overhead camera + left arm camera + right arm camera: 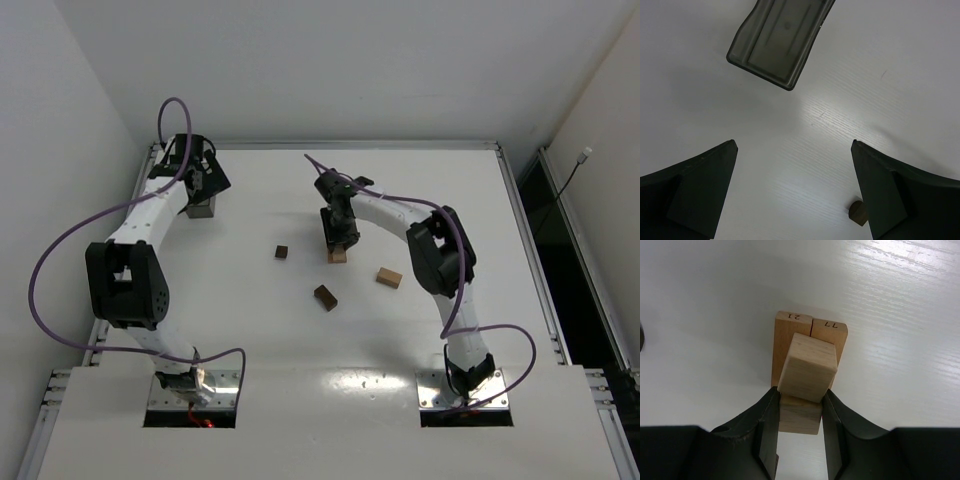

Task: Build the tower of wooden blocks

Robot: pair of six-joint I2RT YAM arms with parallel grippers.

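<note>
Right gripper (800,402): the jaws are pressing against both sides of a light tan block (807,367), holding it clamped. The block is hanging directly above the tower (338,256), which at this stage is showing two tan blocks lying side by side, block 21 (789,342) and block 77 (832,337). Whether the held block is touching them cannot be told.

Left gripper (794,146): the fingers are standing wide apart, holding nothing, at the far left of the table (450,200), just beside the grey translucent box (780,40).

Loose pieces are lying near the tower: a small dark brown block (282,252) to its left, a larger dark brown block (325,297) nearer the bases, and a tan block (389,277) to the right.
</note>
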